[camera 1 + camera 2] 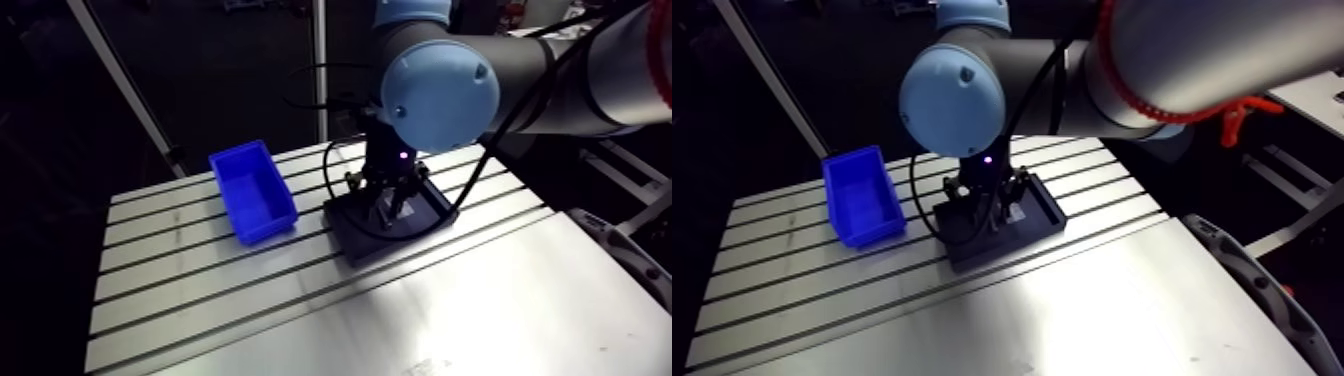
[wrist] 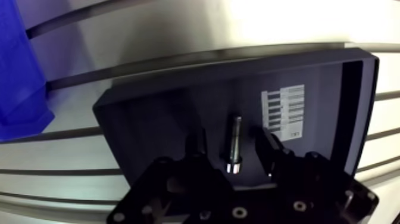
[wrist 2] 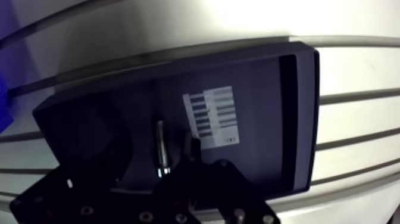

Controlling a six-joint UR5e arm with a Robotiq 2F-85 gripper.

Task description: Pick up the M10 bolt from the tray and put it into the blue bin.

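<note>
We see the pincer (image 2: 231, 142) open, low over the dark tray (image 2: 149, 113) on the worktop (image 1: 450, 300). The M10 bolt (image 2: 234, 149) lies on the tray floor between its fingers, touching neither. The blue bin (image 1: 252, 190) stands beside the pincer, apart from the tray.

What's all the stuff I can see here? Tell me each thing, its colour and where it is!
bolt: one, shiny silver, lying in the tray
tray: one, dark, on the table, apart from the bin
label: one, white with dark bars, on the tray floor beside the bolt
bin: one, blue, on the table
table: one, silver with long slots, under everything
arm: one, grey with a light-blue cap, reaching over the tray
tool: one, black, open, a finger on each side of the bolt, not touching it
</note>
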